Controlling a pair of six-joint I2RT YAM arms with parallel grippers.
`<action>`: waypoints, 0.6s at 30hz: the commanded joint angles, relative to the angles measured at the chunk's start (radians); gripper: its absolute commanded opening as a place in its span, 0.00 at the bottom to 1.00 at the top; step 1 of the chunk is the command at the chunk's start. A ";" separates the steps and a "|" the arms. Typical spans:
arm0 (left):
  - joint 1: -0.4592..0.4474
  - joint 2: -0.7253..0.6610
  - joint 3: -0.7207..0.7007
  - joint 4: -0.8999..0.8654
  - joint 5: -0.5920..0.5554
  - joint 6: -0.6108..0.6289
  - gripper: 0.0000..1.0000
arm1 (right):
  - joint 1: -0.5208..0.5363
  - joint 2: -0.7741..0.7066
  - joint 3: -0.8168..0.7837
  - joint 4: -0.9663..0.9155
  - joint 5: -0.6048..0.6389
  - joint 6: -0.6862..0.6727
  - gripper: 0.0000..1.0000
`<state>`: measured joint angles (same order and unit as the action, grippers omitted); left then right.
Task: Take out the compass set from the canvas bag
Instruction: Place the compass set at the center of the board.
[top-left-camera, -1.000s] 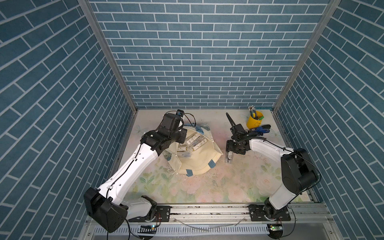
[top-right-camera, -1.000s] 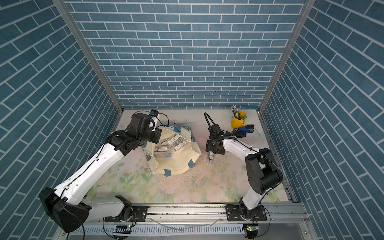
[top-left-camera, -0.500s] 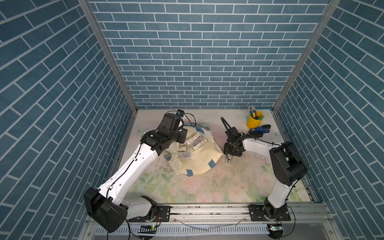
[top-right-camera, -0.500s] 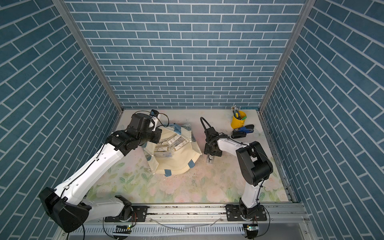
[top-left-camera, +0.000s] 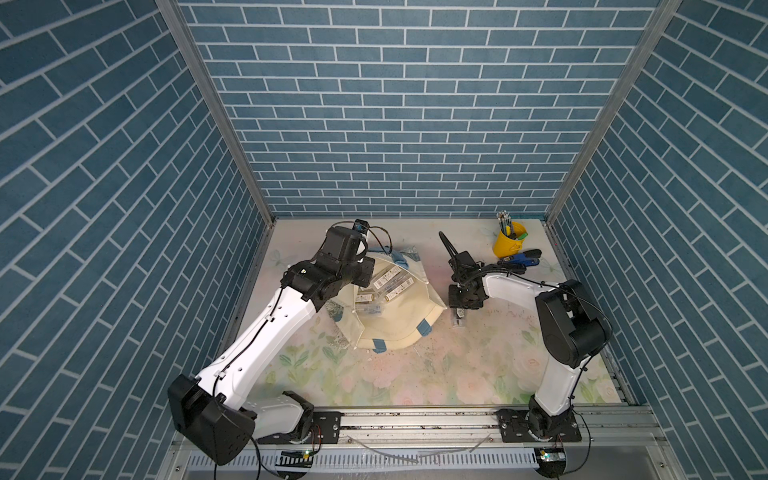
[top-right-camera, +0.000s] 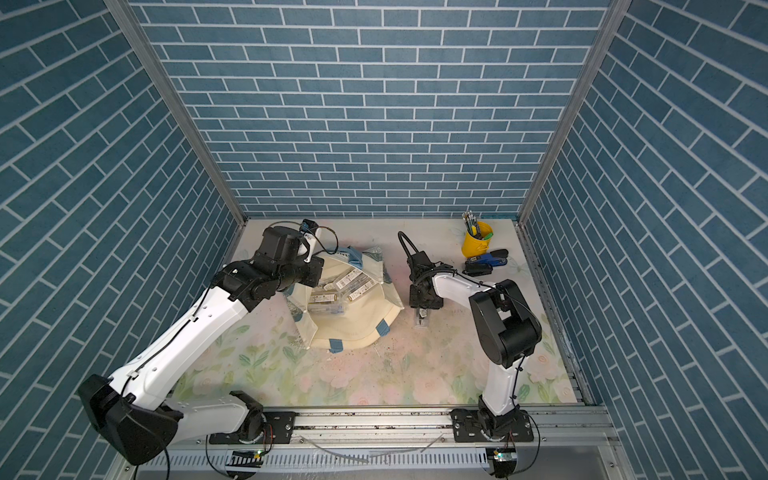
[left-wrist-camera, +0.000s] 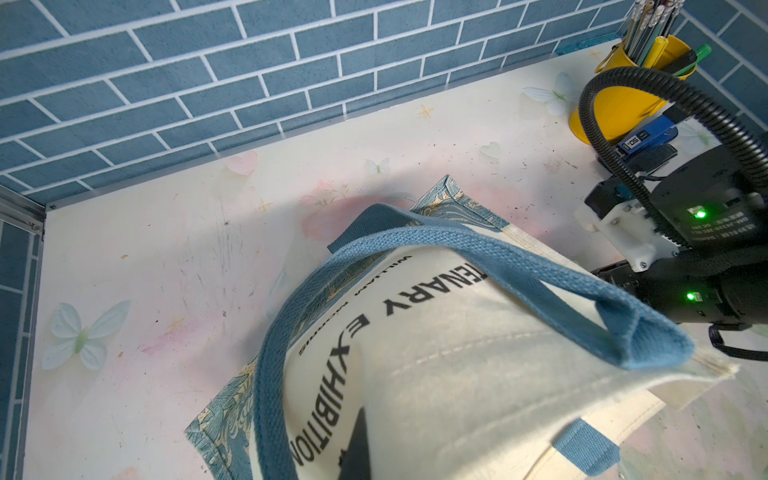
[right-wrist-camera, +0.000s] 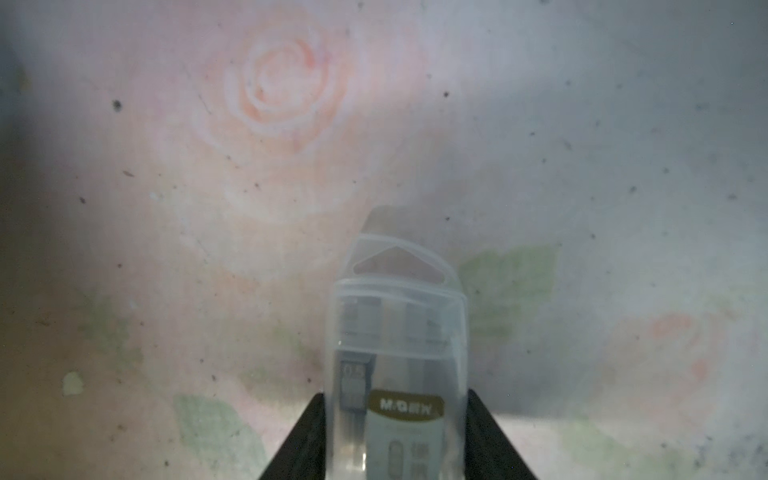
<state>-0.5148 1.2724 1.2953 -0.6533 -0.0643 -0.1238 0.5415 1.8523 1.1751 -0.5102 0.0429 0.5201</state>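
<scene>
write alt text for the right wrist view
A clear plastic compass set case with a hang tab fills the foreground, the right gripper holding it with black jaws against both sides. Beyond it is a blurred tabletop printed with pale roses and leaves.

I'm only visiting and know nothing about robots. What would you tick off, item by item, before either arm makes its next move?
1. Clear case sits between the right gripper's fingers: ok.
2. Fingers actually pressing the case: cannot tell; they flank both its sides.
3. Case is outside the canvas bag, above the table: ok.
4. Case lifted off the table: cannot tell.
5. Left gripper shut on the bag, keeping its mouth open: ok.
6. Bag emptied: not ok; several labelled packs lie inside.
</scene>
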 joint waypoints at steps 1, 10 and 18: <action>0.010 -0.010 -0.001 0.042 0.004 -0.011 0.00 | 0.003 0.030 0.056 -0.054 -0.029 -0.095 0.40; 0.009 -0.014 -0.003 0.040 0.005 -0.011 0.00 | -0.003 0.051 0.080 -0.053 -0.043 -0.138 0.50; 0.010 -0.015 -0.005 0.046 0.012 -0.020 0.00 | -0.004 0.009 0.080 -0.068 -0.052 -0.154 0.64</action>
<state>-0.5144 1.2724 1.2938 -0.6529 -0.0582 -0.1272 0.5404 1.8832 1.2182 -0.5430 0.0006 0.3920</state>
